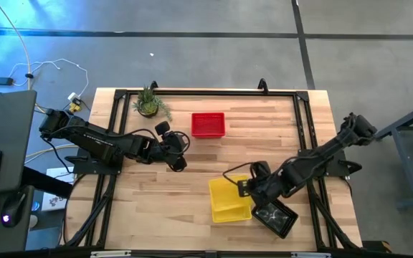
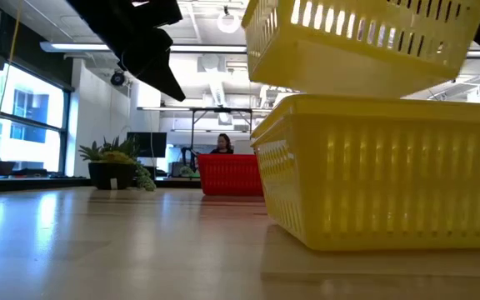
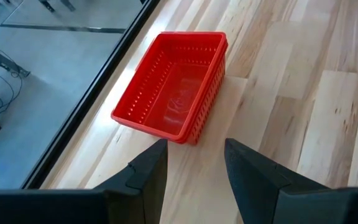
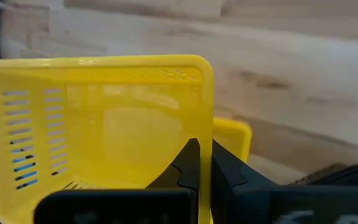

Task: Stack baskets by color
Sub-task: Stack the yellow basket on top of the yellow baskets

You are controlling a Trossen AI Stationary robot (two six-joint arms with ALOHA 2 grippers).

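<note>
A yellow basket [image 2: 357,33] hangs tilted just above a second yellow basket [image 2: 382,167] that stands on its base near the table's front edge. My right gripper [image 4: 204,152] is shut on the upper one. A red basket [image 1: 208,124] stands on the table at the far middle. My left gripper [image 3: 194,168] hovers open a little to the near left of it, pointing at it with nothing between its fingers. A black basket [image 1: 274,217] lies by the front edge under my right arm. My right gripper pinches one side wall of the upper yellow basket at its rim [image 4: 206,118], one finger inside the basket and one outside. The fingers come slanting down from the table's right. The basket is lifted clear and tilted over the lower yellow basket [image 4: 232,134].
A small green potted plant [image 1: 149,104] stands at the far left of the table. A black frame [image 1: 206,93] runs along the table's far and side edges. Bare wood lies between the red basket and the yellow ones.
</note>
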